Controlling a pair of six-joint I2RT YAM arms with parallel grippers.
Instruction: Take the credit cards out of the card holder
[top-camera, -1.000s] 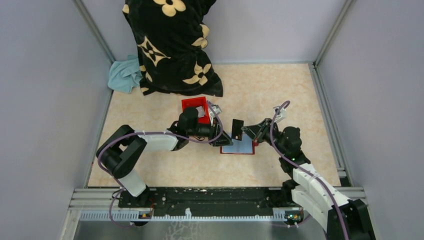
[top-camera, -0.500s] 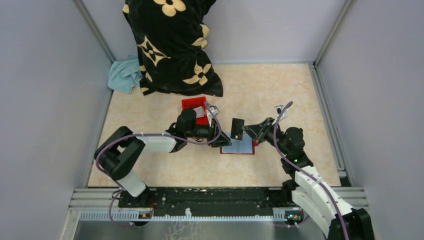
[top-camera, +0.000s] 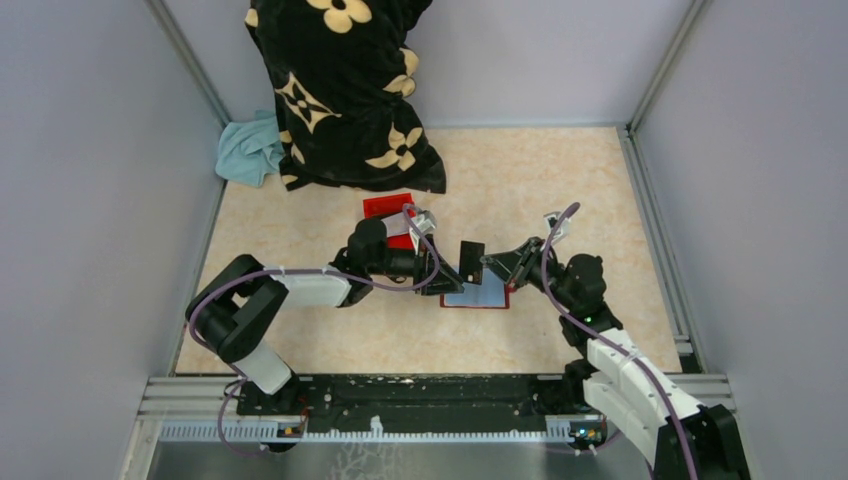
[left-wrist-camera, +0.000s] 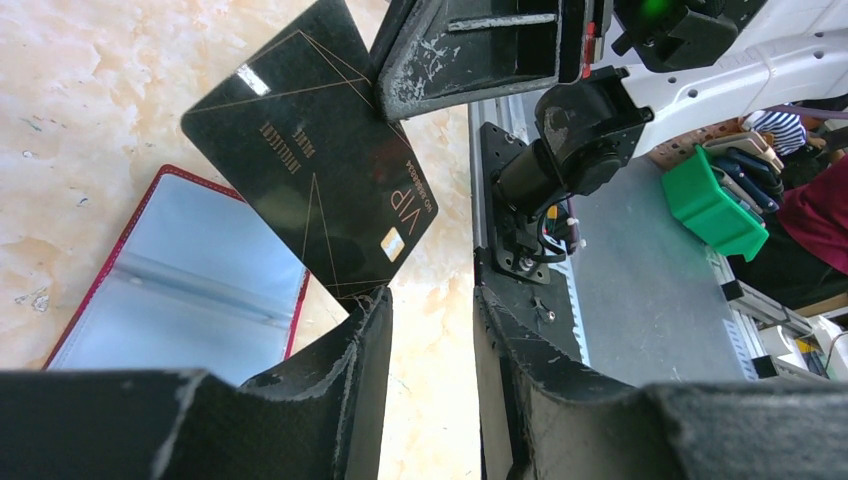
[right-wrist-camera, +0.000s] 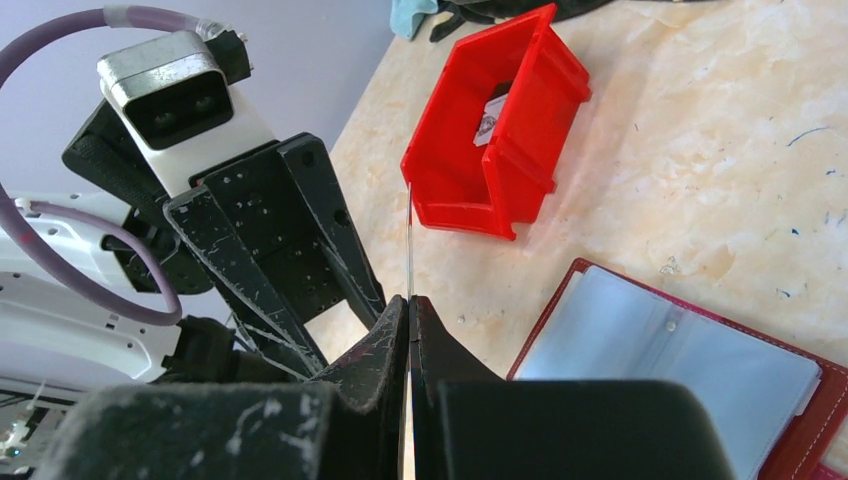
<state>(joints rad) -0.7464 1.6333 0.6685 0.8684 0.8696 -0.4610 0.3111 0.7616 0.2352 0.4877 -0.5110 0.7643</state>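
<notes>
We find lettering on one thing only, the black card (left-wrist-camera: 310, 170), as the left wrist view shows it. Near one corner it carries "VIP" in gold. A small line beside that begins "NO", followed by digits too fine for us to read. Toward the other end stand two short gold lines. The longer seems to read "INTELLIGENT"; the shorter we cannot make out.

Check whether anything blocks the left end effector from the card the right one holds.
Nothing visible does. The right end effector pinches the black card. The left end effector is open right by the card's lower corner, with only bare table showing in the gap.
</notes>
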